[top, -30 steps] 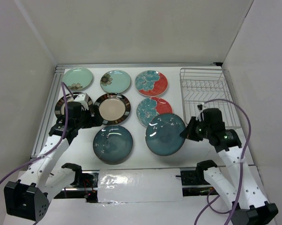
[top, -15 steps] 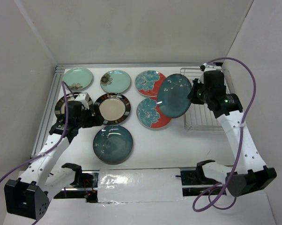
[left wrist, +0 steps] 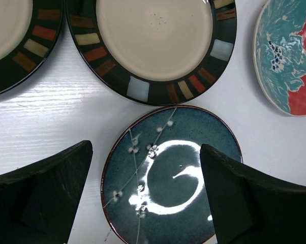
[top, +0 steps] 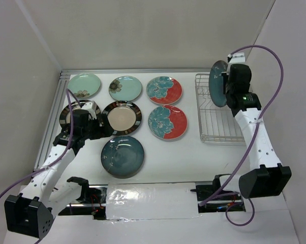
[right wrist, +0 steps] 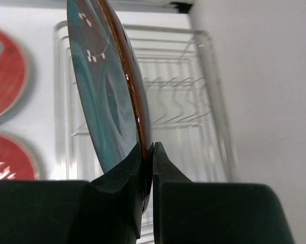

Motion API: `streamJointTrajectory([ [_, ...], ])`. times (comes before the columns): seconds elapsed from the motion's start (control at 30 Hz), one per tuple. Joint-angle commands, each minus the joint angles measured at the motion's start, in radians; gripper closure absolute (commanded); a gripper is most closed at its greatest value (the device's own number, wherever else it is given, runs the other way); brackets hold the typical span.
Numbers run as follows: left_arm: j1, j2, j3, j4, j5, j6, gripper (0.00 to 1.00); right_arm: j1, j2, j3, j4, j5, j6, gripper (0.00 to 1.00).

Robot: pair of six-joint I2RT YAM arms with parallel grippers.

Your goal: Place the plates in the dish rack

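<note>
My right gripper is shut on the rim of a dark teal plate and holds it on edge above the far end of the silver wire dish rack. The right wrist view shows the plate pinched between my gripper over the rack's dividers. My left gripper is open and empty, hovering above the second dark teal plate, which lies flat.
Flat on the table lie two mint green plates, two red-orange flowered plates and two cream striped-rim plates, one partly under my left arm. White walls enclose the table.
My right arm lifted the dark teal plate from the table's front, carried it back and right over the rack and turned it on edge. The left arm has not moved.
</note>
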Motion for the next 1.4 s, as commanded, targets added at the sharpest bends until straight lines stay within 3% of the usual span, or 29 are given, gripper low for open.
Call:
streamJointTrajectory([
  [0.0,-0.004,-0.022,0.045,0.008,0.043,-0.018,0.0,-0.073,-0.024,0.091,0.345,0.101,-0.119,1.0],
  [0.27,-0.004,0.006,0.045,0.017,0.077,-0.027,0.0,-0.245,-0.001,0.078,0.511,0.029,-0.167,1.0],
  [0.63,-0.004,-0.013,0.035,0.027,0.097,0.009,0.0,-0.354,0.171,0.082,0.651,0.033,-0.201,1.0],
  [0.83,-0.004,-0.013,0.035,0.027,0.097,0.019,0.0,-0.43,0.189,0.032,0.708,-0.003,-0.167,1.0],
  [1.37,-0.004,0.006,0.035,0.027,0.106,0.028,0.0,-0.472,0.219,-0.07,0.752,-0.089,-0.156,1.0],
])
